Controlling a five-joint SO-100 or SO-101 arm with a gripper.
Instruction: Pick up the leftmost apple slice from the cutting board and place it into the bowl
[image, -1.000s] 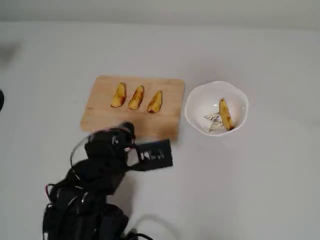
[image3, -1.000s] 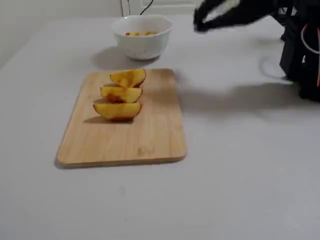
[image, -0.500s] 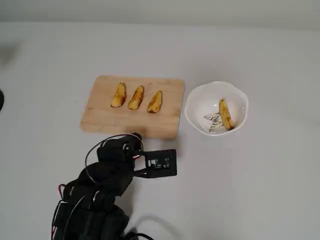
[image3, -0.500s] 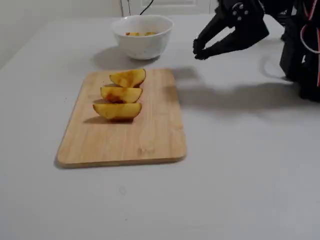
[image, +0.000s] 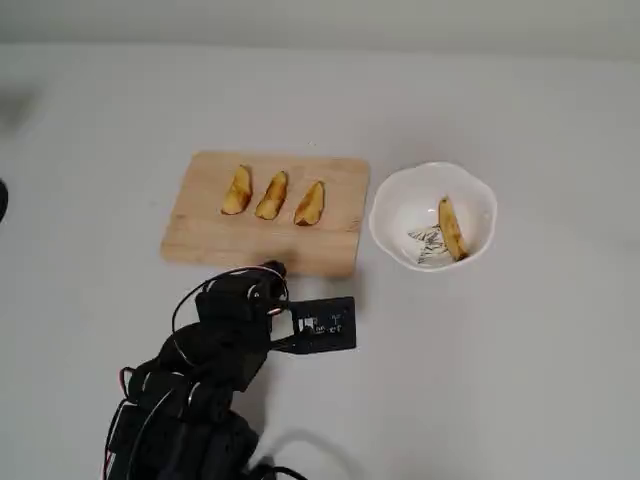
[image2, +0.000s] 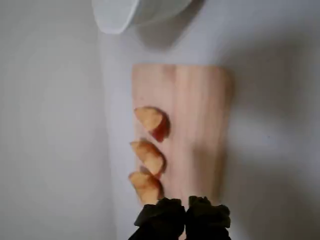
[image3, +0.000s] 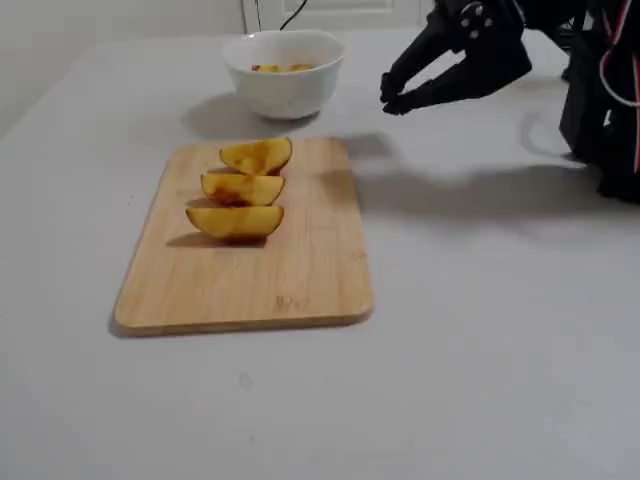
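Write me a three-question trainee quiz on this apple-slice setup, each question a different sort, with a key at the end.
1. True or false: the gripper is holding an apple slice.
2. How many apple slices lie on the cutting board? A) two B) three C) four
3. Fill in: the white bowl already holds ___ apple slice(s).

Key:
1. False. In the fixed view its fingertips are together with nothing between them, in the air beside the board.
2. B. The leftmost apple slice in the overhead view and two more sit in a row.
3. One: the slice in the bowl.
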